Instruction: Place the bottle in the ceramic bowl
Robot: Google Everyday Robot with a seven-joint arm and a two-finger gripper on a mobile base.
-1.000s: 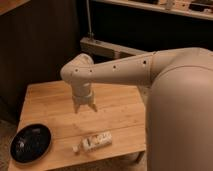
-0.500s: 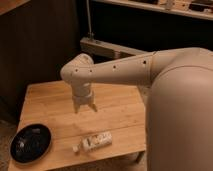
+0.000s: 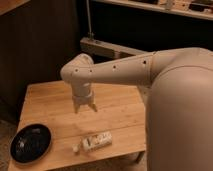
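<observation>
The bottle (image 3: 95, 141) lies on its side near the front edge of the wooden table (image 3: 50, 107), white cap pointing left. The ceramic bowl (image 3: 30, 143), glossy black and shallow, rests on the table's front left corner with nothing in it. My gripper (image 3: 85, 108) hangs from the white arm above the middle of the table, fingers pointing down and spread open with nothing between them. It is behind and a little left of the bottle, well above it, and to the right of the bowl.
The arm's bulky white body (image 3: 180, 115) fills the right side and stands just beyond the table's right end. A dark wall and a metal rail (image 3: 107, 47) stand behind the table. Floor shows at the lower left.
</observation>
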